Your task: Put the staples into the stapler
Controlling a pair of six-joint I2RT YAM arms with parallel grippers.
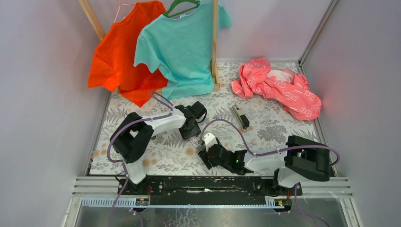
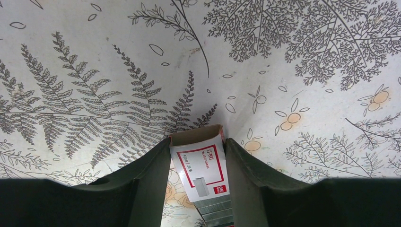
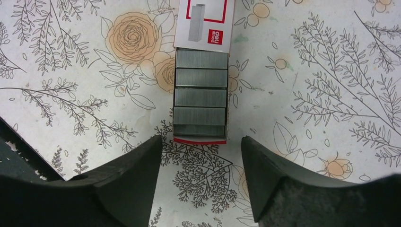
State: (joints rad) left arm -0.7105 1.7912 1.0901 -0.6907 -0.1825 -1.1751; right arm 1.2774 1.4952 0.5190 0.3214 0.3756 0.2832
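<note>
Left gripper [image 2: 197,142] pinches the staple box [image 2: 201,165] — hold it steady. Right gripper [image 3: 201,139] is spread, lower centre — ease in and grab just the nearest staple strip [image 3: 198,130].

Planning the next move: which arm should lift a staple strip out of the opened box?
Right. The right pincer, open and empty, faces the grey metal staple strips lying exposed at the box's open end. The left pincer is clamped on the red-and-white cardboard staple box, steadying it.
</note>
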